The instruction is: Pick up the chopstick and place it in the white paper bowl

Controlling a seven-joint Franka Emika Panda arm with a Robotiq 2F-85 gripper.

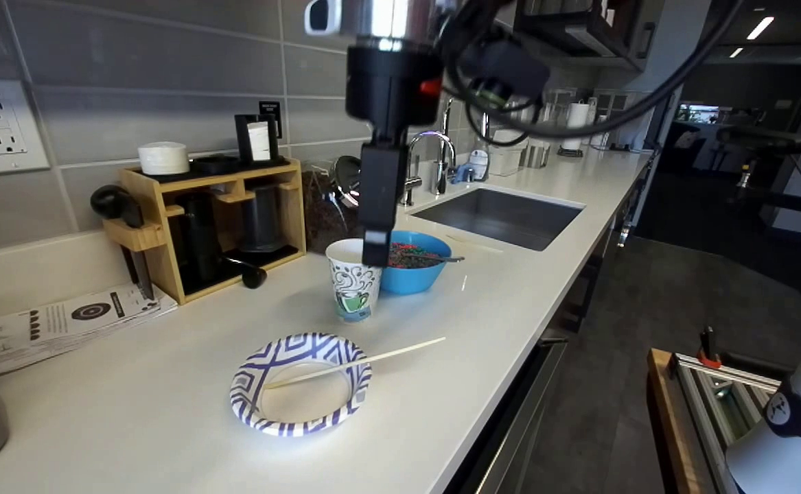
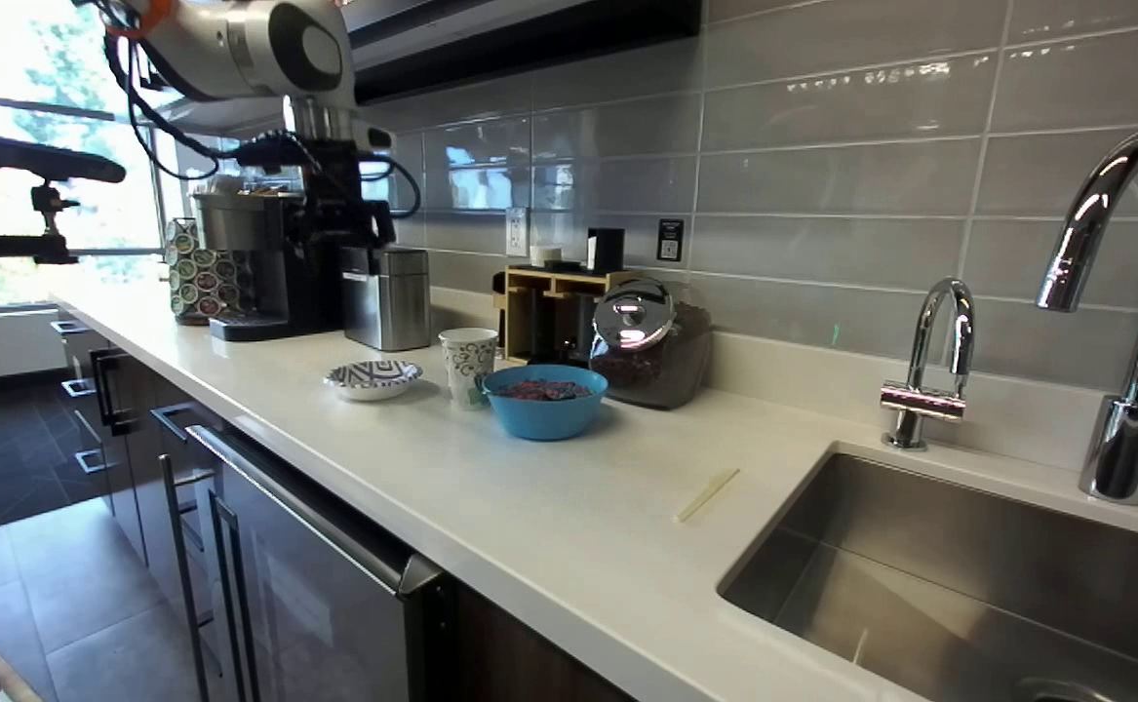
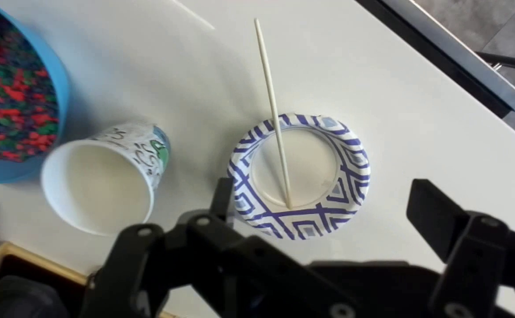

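The chopstick (image 1: pixel 400 351) is a thin pale stick leaning in the white paper bowl (image 1: pixel 292 429). One end rests inside the bowl; the rest crosses the blue-patterned rim and sticks out beyond it. The wrist view shows the chopstick (image 3: pixel 268 75) and the bowl (image 3: pixel 353 176) from above. In an exterior view the bowl (image 2: pixel 373 382) shows, but the chopstick cannot be made out there. My gripper (image 3: pixel 322 197) is open and empty, with its fingers wide apart. It is raised above the counter, apart from bowl and chopstick, as the gripper (image 1: pixel 375 254) also shows in an exterior view.
A patterned paper cup (image 1: pixel 355 291) stands beside the bowl. Behind it is a blue bowl (image 1: pixel 410 280) with colourful bits and a utensil. A wooden rack (image 1: pixel 235 237) and a jar (image 2: pixel 651 351) stand by the wall. A pale strip (image 2: pixel 707 495) lies near the sink (image 2: pixel 822 575).
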